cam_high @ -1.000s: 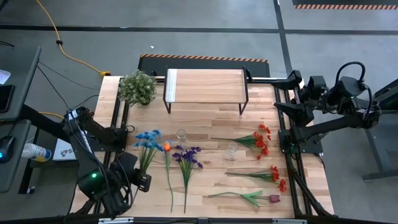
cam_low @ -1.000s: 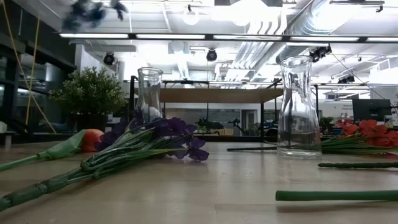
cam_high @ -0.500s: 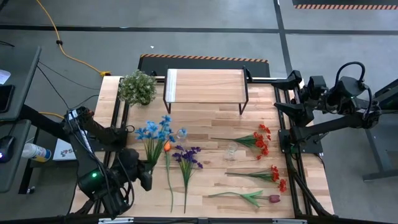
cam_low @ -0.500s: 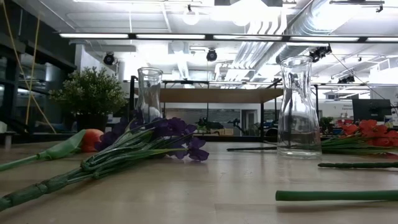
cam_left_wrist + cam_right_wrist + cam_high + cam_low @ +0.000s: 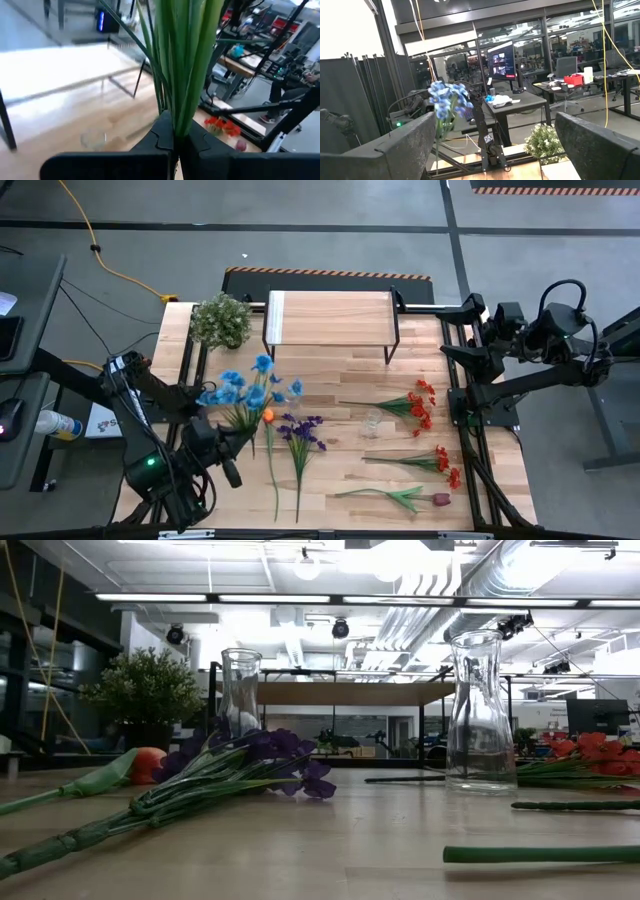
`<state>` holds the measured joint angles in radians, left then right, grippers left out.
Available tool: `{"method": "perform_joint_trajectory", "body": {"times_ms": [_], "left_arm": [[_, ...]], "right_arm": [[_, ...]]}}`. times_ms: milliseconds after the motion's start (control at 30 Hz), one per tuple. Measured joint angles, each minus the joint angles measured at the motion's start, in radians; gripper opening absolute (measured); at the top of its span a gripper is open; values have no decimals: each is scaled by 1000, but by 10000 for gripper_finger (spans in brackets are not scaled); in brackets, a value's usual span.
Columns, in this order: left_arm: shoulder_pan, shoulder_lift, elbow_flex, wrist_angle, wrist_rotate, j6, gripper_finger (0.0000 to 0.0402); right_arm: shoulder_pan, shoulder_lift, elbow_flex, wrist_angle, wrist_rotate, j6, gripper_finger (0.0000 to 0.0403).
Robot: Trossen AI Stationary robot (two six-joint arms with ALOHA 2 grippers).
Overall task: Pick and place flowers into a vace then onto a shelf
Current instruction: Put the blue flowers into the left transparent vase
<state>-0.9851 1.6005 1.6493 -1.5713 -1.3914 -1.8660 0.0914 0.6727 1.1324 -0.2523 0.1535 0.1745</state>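
Note:
My left gripper [image 5: 238, 442] is near the table's left near corner, shut on the blue flowers [image 5: 246, 388], which stand raised above the table and show in the right wrist view as blue flowers [image 5: 447, 99]. The purple flowers [image 5: 300, 434], the orange tulip [image 5: 268, 416] and the red flowers [image 5: 418, 404] lie flat on the table. Two glass vases [image 5: 240, 690] [image 5: 478, 710] stand upright mid-table. The shelf [image 5: 330, 318] stands at the far edge. My right gripper [image 5: 495, 145] is open, parked off the table's right far side. My left gripper [image 5: 177, 141] pinches the blue flowers' bundled green stems [image 5: 181, 117] at their lower end between its two fingers. The fingers lie across the stems. The bunch is lifted clear of the table and rises from the fingers, its blooms slanting toward the far edge.
A bushy pale-green plant [image 5: 221, 320] stands at the far left beside the shelf. More red flowers [image 5: 440, 460] and a dark red tulip [image 5: 420, 498] lie on the right near part. Bare wood lies between the vases and the shelf.
My left gripper has risen and tipped upward, carrying the blue flowers with it. The bunch has gone from lying low over the table to standing raised, its blooms spread higher and nearer the far edge. They left the low view's top.

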Motion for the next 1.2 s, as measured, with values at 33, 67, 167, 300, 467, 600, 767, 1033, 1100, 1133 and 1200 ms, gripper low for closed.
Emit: {"method": "perform_joint_trajectory", "body": {"times_ms": [33, 67, 167, 300, 467, 600, 767, 1033, 1100, 1133, 1200], "left_arm": [[11, 0, -9, 1, -10, 2, 38], [22, 0, -22, 0, -19, 1, 38], [49, -13, -73, 0, -39, -25, 38], [81, -37, -147, 0, -51, -79, 38], [98, -84, -244, 0, -73, -136, 38], [100, -144, -343, 1, -119, -201, 38], [124, -215, -455, 1, -133, -249, 38], [142, -333, -558, -2, -152, -260, 38], [141, -350, -572, 1, -155, -260, 38], [141, -356, -575, 1, -155, -260, 38], [141, -365, -576, 0, -157, -260, 38]], "right_arm": [[0, 0, 0, 0, 0, 0, 394], [0, 0, 0, 0, -1, 0, 394], [0, 0, 0, 0, -9, 0, 394], [0, 0, 0, -1, -11, 0, 394], [0, 0, 0, -2, -11, 0, 394], [0, 0, 0, -3, -11, -24, 394], [0, 0, 0, -2, 4, -50, 394], [0, 0, 0, -2, 35, -54, 394], [0, 0, 0, -2, 35, -63, 394], [0, 0, 0, -2, 35, -69, 394], [0, 0, 0, -2, 35, -71, 394]]}}
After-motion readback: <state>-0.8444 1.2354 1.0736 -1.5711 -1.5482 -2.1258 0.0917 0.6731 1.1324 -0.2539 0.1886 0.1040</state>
